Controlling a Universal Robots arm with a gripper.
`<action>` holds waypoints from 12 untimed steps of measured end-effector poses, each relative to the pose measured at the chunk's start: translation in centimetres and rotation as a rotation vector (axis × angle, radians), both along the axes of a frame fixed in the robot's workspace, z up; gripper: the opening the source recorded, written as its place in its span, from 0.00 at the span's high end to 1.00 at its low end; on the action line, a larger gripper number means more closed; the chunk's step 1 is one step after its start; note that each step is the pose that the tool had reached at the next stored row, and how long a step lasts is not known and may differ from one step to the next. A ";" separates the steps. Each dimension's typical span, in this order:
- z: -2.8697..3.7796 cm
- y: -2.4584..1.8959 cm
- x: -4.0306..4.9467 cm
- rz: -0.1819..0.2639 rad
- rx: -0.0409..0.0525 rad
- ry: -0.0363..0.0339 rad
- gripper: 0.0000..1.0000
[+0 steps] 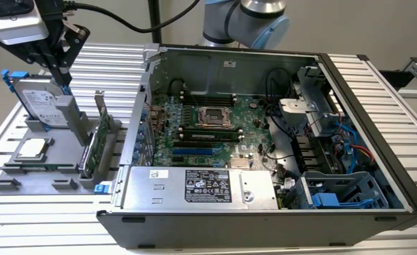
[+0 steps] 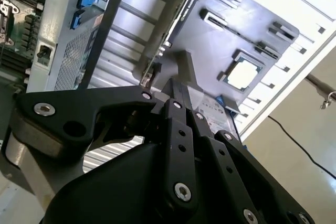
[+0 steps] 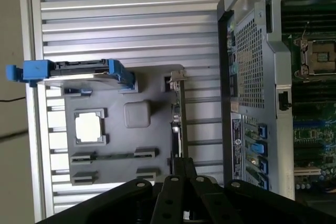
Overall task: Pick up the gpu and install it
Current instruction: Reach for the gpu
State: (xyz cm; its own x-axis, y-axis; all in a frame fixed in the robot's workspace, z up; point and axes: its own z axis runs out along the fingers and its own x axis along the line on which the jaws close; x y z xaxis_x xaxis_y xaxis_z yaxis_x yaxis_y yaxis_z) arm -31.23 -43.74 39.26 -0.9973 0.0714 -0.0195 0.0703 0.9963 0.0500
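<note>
- Over the grey holder [image 1: 52,162] on the desk [image 1: 24,223], the gripper [image 1: 65,79] is hanging with its fingers pressed together and gripping nothing. In the first wrist view its tips are lining up with the card's thin top edge.
- Beside the open case [image 1: 229,231], the gpu [image 1: 98,141] is standing on edge in the holder slot nearest the case wall, untouched and not yet installed.
- Risk, as I am judging it: fingers coming down closed would be striking that top edge instead of straddling it, so they would be chipping the board or knocking it askew in its slot.
- A grip taken off centre would probably be letting the card swing. Its lower edge would then be meeting the motherboard [image 1: 226,146] crooked.
- The drive [image 1: 42,103] is standing near the card in the same holder, so a wide approach could be clipping it. The bracket [image 1: 98,103] could also be catching on the case wall during the carry.
- The gpu's long axis is running along the holder, roughly parallel to the case's side wall and receding from the exterior camera. The silver bracket is rising upright at the far end, and a green face is showing in the exterior view.
</note>
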 end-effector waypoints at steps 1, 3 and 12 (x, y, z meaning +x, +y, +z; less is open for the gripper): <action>0.00 -0.16 0.00 0.000 0.0000 0.0000 1.00; 0.00 -0.47 0.00 0.000 -0.0001 0.0000 1.00; 0.00 -1.80 0.00 0.000 0.0000 0.0000 1.00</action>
State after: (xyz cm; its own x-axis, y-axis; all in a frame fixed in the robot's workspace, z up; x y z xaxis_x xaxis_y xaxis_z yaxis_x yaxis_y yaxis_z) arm -31.23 -45.54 39.26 -0.9973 0.0714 -0.0195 0.0704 0.9963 0.0501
